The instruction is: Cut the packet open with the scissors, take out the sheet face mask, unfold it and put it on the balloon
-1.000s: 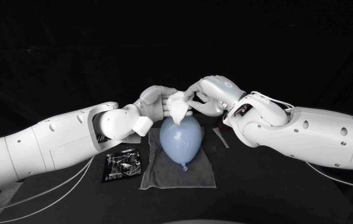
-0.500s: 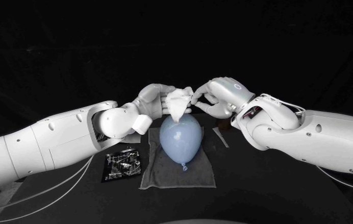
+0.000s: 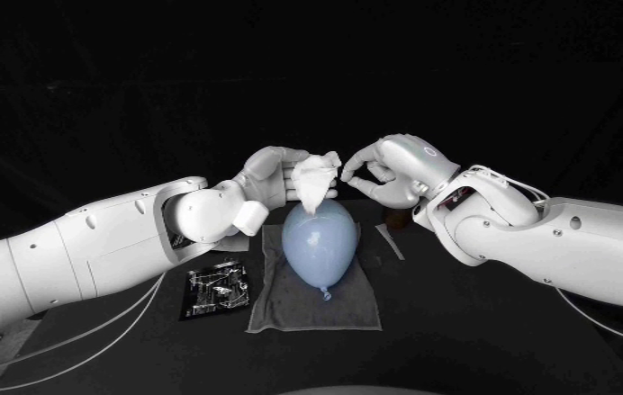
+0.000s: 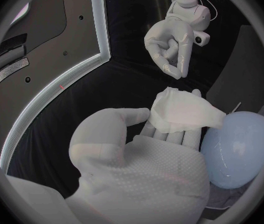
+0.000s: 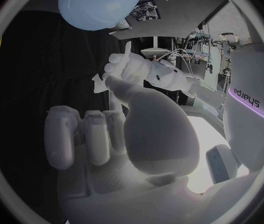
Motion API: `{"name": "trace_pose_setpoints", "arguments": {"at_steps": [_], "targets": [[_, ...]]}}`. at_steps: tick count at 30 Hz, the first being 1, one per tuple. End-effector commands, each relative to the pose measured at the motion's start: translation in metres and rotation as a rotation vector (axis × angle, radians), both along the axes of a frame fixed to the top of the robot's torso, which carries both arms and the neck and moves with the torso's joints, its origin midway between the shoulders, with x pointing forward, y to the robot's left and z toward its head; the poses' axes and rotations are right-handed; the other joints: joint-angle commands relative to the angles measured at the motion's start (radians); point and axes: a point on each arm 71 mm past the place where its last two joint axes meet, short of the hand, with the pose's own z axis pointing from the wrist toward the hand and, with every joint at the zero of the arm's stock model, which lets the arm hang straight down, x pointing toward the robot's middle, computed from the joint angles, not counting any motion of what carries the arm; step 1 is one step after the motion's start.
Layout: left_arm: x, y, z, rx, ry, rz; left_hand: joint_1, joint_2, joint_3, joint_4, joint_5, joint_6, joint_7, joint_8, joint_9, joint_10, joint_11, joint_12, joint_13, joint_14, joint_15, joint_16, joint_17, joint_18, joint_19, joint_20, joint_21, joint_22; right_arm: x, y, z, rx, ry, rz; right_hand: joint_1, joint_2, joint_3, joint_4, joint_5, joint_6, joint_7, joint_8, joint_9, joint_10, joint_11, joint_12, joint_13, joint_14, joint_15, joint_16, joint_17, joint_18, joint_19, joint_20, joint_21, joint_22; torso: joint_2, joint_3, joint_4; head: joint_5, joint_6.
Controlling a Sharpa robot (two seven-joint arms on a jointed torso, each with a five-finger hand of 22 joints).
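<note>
Grey cloth lay flat on the black table, nearer the robot than either hand. The pale blue balloon rested on it, knot end toward the robot and round end reaching up beneath the left hand's fingers. The dark printed packet lay flat just beside the cloth, under the left forearm and well short of that hand. Farther out, the left hand was raised over the balloon's far end and held the white sheet face mask, bunched and not yet spread, lying on its open fingers. The mask's lower tip hung down to the top of the balloon; whether it touched could not be told. The right hand hovered just beside the mask, on the side away from the left hand, fingers curled in with thumb and a fingertip meeting on nothing. From the left wrist, a clear gap showed between it and the mask
</note>
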Motion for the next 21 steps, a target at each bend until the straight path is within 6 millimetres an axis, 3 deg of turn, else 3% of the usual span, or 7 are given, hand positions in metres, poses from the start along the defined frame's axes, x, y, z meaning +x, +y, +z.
{"name": "trace_pose_setpoints", "arguments": {"at_steps": [1, 13, 21], "targets": [[0.000, -0.002, 0.003, -0.011, -0.012, -0.005, 0.014, 0.000, 0.004, 0.003, -0.001, -0.002, 0.075, -0.005, -0.001, 0.002, 0.008, -0.004, -0.001, 0.008, 0.000, 0.001, 0.001, 0.008, 0.005, 0.001, 0.005, 0.001, -0.006, 0.003, 0.010, 0.125, -0.076, 0.053, -0.025, -0.011, -0.018, 0.013, 0.003, -0.038, 0.011, -0.024, -0.002, 0.101, 0.010, -0.002, 0.253, 0.106, 0.001, 0.004, 0.264, -0.007, 0.030, -0.005, -0.003, 0.150, 0.001, 0.0009, 0.0002, 0.002, 0.002], [0.000, -0.003, 0.002, -0.010, -0.011, -0.006, 0.016, 0.000, 0.004, 0.004, -0.001, -0.002, 0.076, -0.006, -0.001, 0.001, 0.008, -0.004, -0.001, 0.008, 0.000, 0.001, 0.001, 0.008, 0.005, 0.001, 0.005, 0.001, 0.009, 0.025, 0.004, 0.085, -0.070, -0.004, -0.076, -0.052, -0.063, 0.058, 0.000, -0.128, 0.053, -0.103, -0.029, 0.090, 0.047, -0.026, 0.239, 0.106, 0.032, 0.004, 0.264, 0.000, 0.013, 0.020, -0.033, 0.128, 0.001, 0.0006, 0.0004, 0.001, 0.002], [-0.001, -0.005, 0.003, -0.011, -0.011, -0.009, 0.019, -0.001, 0.004, 0.006, -0.001, -0.002, 0.076, -0.007, -0.001, 0.001, 0.009, -0.004, -0.002, 0.007, 0.000, 0.000, 0.001, 0.008, 0.004, 0.001, 0.005, 0.001, 0.021, 0.042, -0.003, 0.021, -0.037, -0.033, -0.072, -0.052, -0.066, 0.060, 0.000, -0.130, 0.055, -0.108, -0.032, 0.091, 0.049, -0.026, 0.239, 0.106, 0.035, 0.004, 0.264, 0.001, 0.013, 0.023, -0.035, 0.128, 0.000, -0.0001, 0.0003, 0.001, 0.000]]}}
